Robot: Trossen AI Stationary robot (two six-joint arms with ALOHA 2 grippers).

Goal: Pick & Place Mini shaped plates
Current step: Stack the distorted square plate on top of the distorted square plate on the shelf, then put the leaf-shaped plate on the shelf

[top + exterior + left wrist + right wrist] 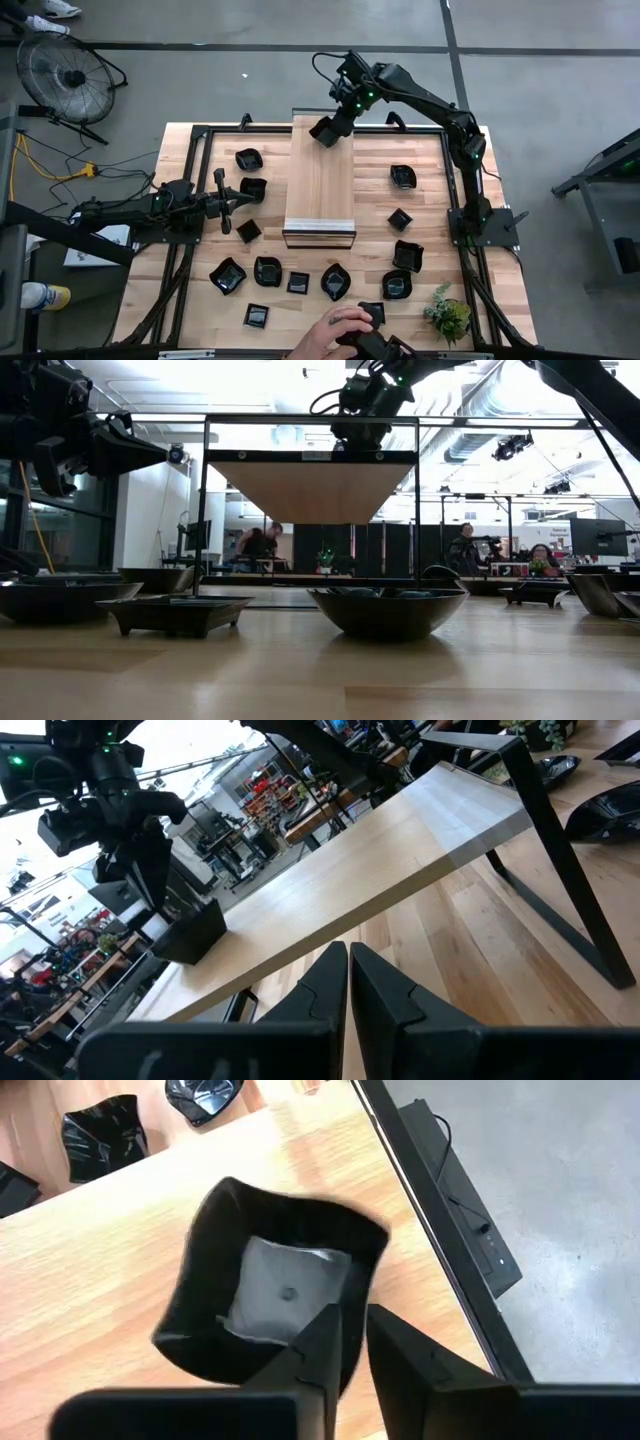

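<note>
Where pale wood shelf [320,180] ends: right fingers [345,1342] slightly parted astride glossy square dish [270,1290] rim | left fingers [348,982] closed, empty

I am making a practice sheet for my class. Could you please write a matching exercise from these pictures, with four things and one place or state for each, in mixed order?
Things:
1. left gripper
2. right gripper
3. small green plant
4. person's hand

Places or states:
A. at the near edge of the table, close to its right corner
B. over the far end of the raised wooden shelf, at a black plate
C. shut, left of the shelf
D. at the near edge, middle

Pairs: 1-C, 2-B, 3-A, 4-D
</note>
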